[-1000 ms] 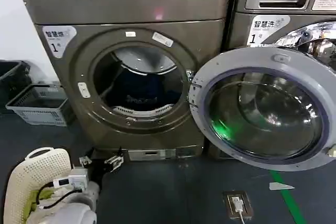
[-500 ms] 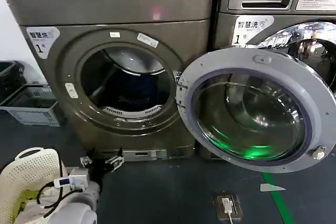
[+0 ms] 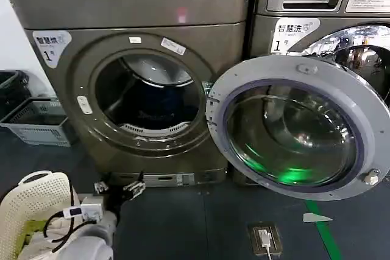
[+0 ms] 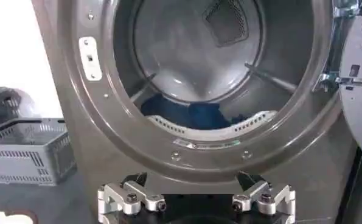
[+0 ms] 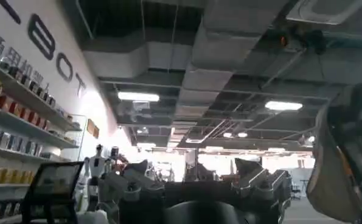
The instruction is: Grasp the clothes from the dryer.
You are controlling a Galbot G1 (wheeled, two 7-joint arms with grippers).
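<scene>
Approach step: the left claw (image 3: 119,188) hangs low before the dryer (image 3: 140,47), fingers spread, holding nothing; the clothes (image 4: 190,114) lie at the drum's bottom, behind the front lip; door (image 3: 298,127) swung wide; next I judge a lift and reach through the porthole; right claw (image 5: 199,193) points at a ceiling, spread; sticker (image 3: 49,45) reads "1"; neighbouring machine (image 3: 323,4) marked "LG"
</scene>
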